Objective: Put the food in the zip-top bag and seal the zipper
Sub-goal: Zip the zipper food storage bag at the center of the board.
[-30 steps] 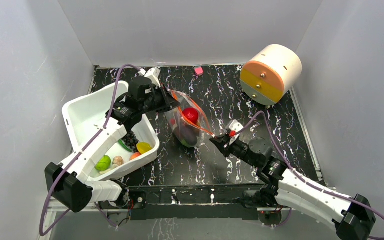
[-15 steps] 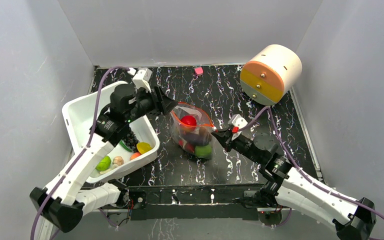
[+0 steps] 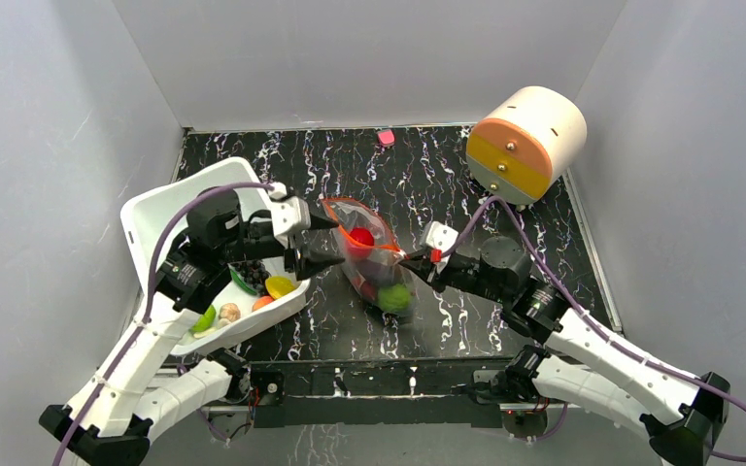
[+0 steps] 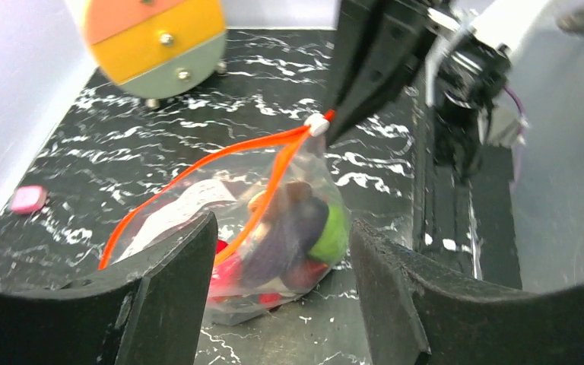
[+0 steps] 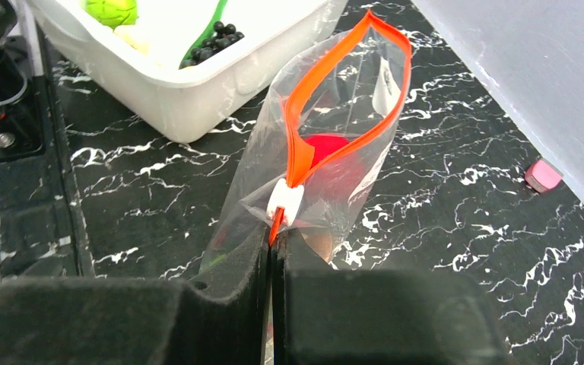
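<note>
The zip-top bag (image 3: 374,262) stands on the black marbled table with its mouth gaping. Through the plastic show food pieces: a red apple (image 3: 361,236), a green round fruit (image 3: 395,296) and a purple eggplant (image 4: 281,236). The orange-red zipper (image 5: 300,144) runs round the mouth down to its white end piece (image 5: 285,201). My right gripper (image 5: 274,245) is shut on the zipper just below that piece, at the bag's right corner (image 3: 410,260). My left gripper (image 3: 328,243) is open just left of the bag, its fingers (image 4: 171,293) apart and holding nothing. Black grapes (image 3: 251,272) lie in the tub.
A white tub (image 3: 151,218) at the left holds several more toy foods, under my left arm. A drum-shaped cabinet with orange and yellow drawers (image 3: 525,141) stands at the back right. A small pink object (image 3: 386,137) lies by the back wall. Grey walls close in three sides.
My left gripper let go of the bag's far edge, opened, rose and turned. The right gripper lifted the zipper end. The bag sank and its food settled.
</note>
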Robot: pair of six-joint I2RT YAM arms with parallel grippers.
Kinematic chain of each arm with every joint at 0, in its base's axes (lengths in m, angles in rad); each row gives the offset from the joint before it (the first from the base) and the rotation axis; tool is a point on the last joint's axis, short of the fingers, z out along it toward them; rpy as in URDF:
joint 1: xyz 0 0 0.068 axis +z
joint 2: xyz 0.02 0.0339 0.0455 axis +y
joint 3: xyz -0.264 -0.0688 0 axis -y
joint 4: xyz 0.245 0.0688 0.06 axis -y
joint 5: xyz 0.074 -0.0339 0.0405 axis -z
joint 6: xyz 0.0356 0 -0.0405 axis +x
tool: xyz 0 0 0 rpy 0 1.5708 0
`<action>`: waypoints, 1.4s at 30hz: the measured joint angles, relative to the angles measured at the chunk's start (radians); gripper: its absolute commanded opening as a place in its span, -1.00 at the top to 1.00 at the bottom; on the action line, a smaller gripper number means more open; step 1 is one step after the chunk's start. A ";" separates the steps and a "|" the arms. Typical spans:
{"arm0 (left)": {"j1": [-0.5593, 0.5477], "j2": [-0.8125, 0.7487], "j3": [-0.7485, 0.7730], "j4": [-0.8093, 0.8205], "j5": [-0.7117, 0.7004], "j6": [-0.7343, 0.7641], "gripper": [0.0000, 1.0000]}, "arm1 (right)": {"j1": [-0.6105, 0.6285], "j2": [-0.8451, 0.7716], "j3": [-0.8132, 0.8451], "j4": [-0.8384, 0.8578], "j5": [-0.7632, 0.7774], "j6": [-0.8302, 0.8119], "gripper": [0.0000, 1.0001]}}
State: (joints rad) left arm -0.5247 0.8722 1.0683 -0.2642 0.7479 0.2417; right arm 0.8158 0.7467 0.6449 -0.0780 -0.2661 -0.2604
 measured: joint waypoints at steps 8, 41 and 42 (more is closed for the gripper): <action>0.000 0.023 -0.057 -0.050 0.240 0.245 -0.16 | 0.000 0.028 0.014 -0.007 -0.106 -0.028 1.00; -0.114 0.269 -0.031 0.032 0.293 0.348 -0.03 | 0.000 0.139 0.068 0.036 -0.259 0.000 1.00; -0.115 0.269 -0.031 0.033 0.293 0.347 -0.04 | 0.000 0.139 0.068 0.036 -0.259 0.000 1.00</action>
State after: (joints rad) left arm -0.6395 1.1408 1.0370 -0.2310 1.0405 0.5888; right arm 0.8158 0.8856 0.7132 -0.0422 -0.5247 -0.2600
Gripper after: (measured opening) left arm 0.505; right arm 0.007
